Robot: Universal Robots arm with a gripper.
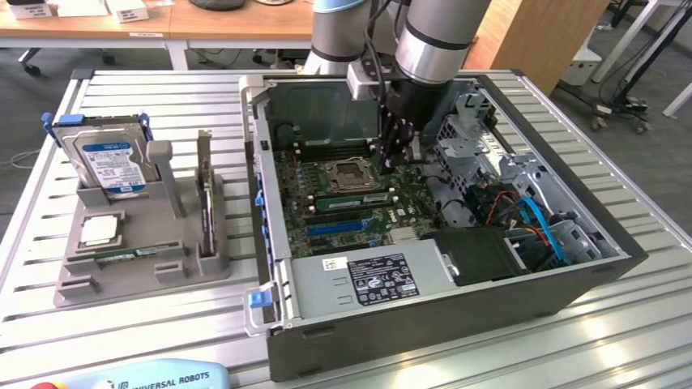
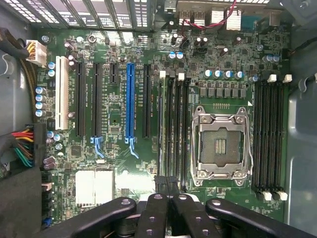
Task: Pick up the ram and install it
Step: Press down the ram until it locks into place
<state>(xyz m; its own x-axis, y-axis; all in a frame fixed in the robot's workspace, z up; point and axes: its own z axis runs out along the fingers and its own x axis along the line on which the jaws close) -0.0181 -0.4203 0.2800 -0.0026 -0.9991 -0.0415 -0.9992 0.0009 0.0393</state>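
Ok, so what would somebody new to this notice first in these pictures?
The open computer case on the slatted table, with the robot arm reaching down into it, its jaws shut over the motherboard. In the wrist view the bright blue slot and the empty processor socket stand out. At the exterior view's left, a hard drive with a blue label stands upright in a gray holder.

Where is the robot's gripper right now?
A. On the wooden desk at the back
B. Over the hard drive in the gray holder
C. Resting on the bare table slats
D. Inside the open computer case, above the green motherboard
D. In the exterior view the gripper reaches down inside the open computer case, and the wrist view looks straight onto the green motherboard with its empty processor socket.
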